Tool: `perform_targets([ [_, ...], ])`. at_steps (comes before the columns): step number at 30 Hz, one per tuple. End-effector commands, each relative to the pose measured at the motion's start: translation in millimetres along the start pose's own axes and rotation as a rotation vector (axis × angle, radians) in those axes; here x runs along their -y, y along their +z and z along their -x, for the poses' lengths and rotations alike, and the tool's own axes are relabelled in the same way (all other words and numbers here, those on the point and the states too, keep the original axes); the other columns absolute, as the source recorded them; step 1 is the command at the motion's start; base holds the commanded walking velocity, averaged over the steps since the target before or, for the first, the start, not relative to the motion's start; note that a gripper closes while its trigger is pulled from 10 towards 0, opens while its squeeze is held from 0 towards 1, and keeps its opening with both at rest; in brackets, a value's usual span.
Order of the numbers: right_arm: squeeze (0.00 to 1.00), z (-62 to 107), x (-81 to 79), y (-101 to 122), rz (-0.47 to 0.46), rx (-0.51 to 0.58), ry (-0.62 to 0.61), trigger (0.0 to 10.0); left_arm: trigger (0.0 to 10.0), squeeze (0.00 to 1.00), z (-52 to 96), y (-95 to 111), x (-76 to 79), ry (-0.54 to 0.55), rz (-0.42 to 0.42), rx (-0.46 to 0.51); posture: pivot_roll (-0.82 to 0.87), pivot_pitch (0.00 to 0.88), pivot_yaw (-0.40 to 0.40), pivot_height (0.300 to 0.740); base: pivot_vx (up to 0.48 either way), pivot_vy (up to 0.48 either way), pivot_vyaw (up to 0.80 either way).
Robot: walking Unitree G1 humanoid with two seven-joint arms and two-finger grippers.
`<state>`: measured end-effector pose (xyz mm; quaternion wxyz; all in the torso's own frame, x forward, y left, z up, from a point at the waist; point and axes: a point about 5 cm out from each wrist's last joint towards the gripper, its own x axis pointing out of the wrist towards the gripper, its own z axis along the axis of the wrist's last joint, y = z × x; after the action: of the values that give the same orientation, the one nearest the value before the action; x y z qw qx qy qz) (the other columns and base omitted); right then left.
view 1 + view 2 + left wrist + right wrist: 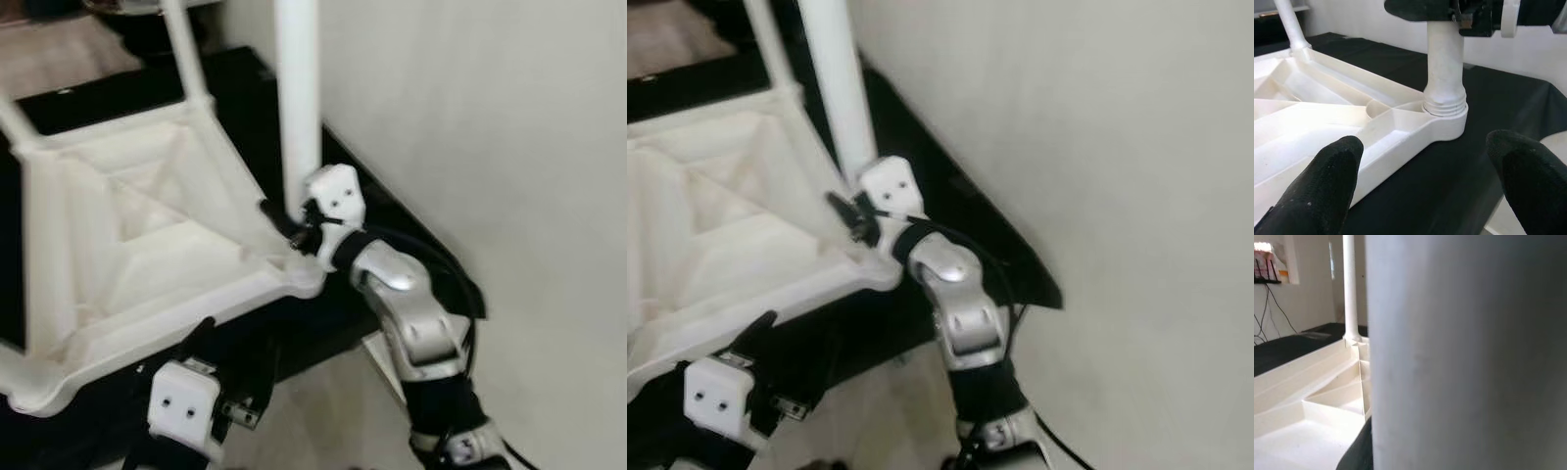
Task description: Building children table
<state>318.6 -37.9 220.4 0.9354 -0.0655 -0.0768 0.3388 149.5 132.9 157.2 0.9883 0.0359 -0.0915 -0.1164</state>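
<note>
Black cloth (pixel 245 108) covers the work surface, with a pale wall behind it. On it lies the white tabletop (pixel 127 255), upside down, ribs facing up. The left gripper (pixel 201 377) hovers just off the tabletop's near edge, fingers spread wide and holding nothing — its fingertips (pixel 1327 181) frame the corner socket (pixel 1445 113) ahead. Beyond that gripper, the far legs (pixel 186 49) already stand in their corners. Further right, the right gripper (pixel 294 225) is clenched on the near leg (pixel 297 98) just above the socket, where the thread rings (pixel 1444 104) show almost fully seated.

To finish this step well, I judge the leg should be kept upright and turned steadily — any tilt could cross the thread — while the left gripper steadies the tabletop so it does not spin on the cloth.

No brand, label or writing can be read anywhere.
</note>
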Motion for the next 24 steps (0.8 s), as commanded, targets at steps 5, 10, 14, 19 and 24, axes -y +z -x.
perform_targets([
  [5, 0.00, -14.7, -19.7, -28, -0.071, -0.108, 0.053, 0.0, 10.0, 0.00, 0.4, -6, -0.5, 0.004, -0.001, -0.023, 0.08, 0.183, -0.050, 0.740, 0.000, 0.000, 0.00],
  [10, 1.00, -19.6, -21.0, -13, -0.077, -0.066, 0.174, 10.0, 10.0, 0.00, -0.1, -6, -1.0, 0.010, 0.000, -0.020, 0.08, 0.177, -0.048, 0.740, 0.000, 0.000, 0.00],
  [14, 1.00, -19.3, -25.0, 0, -0.114, -0.016, 0.311, 10.0, 10.0, 0.00, -0.2, -7, -0.3, 0.005, 0.004, -0.020, 0.08, 0.172, -0.046, 0.740, 0.000, 0.000, 0.00],
  [19, 1.00, -22.3, -15.8, 17, -0.083, 0.079, 0.554, 10.0, 10.0, 0.00, 0.3, -6, 0.9, 0.004, 0.005, -0.019, 0.09, 0.178, -0.046, 0.740, 0.000, 0.000, 0.00],
  [24, 0.17, -24.6, -6.1, 25, -0.008, 0.106, 0.725, 10.0, 10.0, 0.00, 1.6, -5, 1.6, 0.005, 0.005, -0.020, 0.10, 0.188, -0.046, 0.740, 0.000, 0.000, 0.00],
])
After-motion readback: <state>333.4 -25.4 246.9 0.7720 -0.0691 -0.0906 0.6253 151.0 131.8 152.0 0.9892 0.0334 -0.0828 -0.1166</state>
